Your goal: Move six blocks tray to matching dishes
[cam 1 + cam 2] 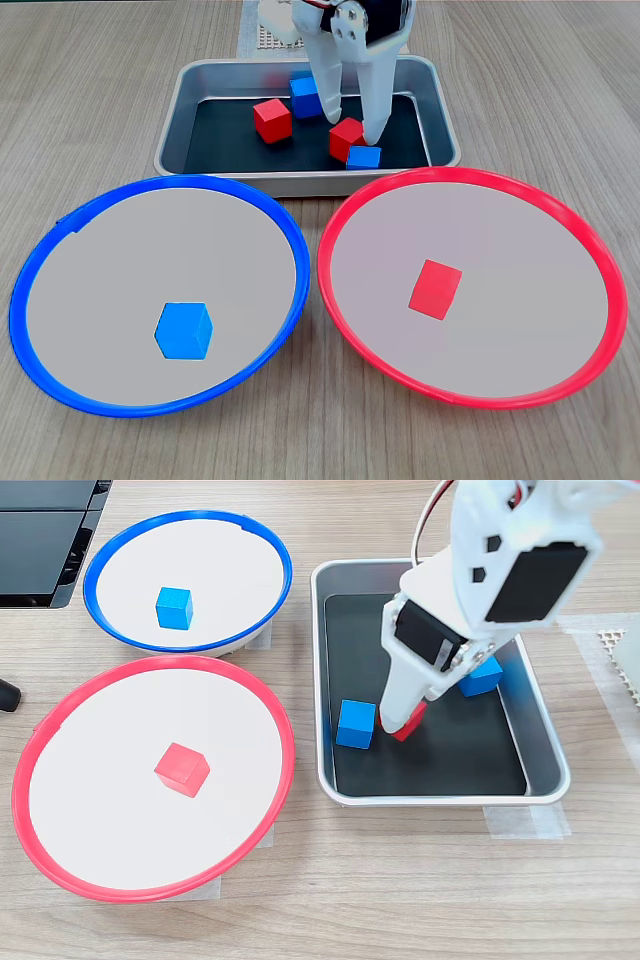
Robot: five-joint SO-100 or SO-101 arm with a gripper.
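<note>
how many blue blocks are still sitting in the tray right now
2. One blue block lies near the tray's front wall in a fixed view, beside the gripper; the other blue block sits toward the back, partly behind the arm. None seems hidden.

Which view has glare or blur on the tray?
In a fixed view from the front, the tray rim shows soft sheen and the gripper base is slightly blurred; in the fixed view from above, light is even, the tray wall gleams mildly, focus sharp.
</note>
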